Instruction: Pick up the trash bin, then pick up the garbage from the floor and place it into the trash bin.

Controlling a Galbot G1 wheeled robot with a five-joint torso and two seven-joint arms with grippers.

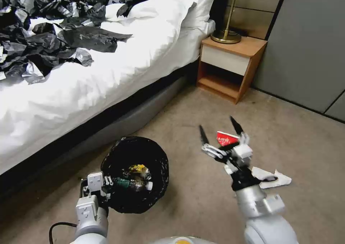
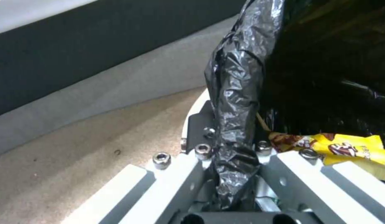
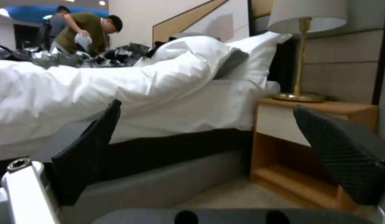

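Litter-collecting step: left pincer [image 2: 232, 174] clamped on trash bin [image 1: 134, 174] liner rim beside the bed, right pincer [image 1: 221, 130] spread wide, empty, above floor near red-white cup [image 1: 226, 138] and tissue [image 1: 271, 177]; next, likely descend onto cup.

red-white paper cup [image 1: 226, 138]: white characters, unreadable; yellow wrapper [image 2: 350, 151]: brown lettering, partly cut off, unreadable
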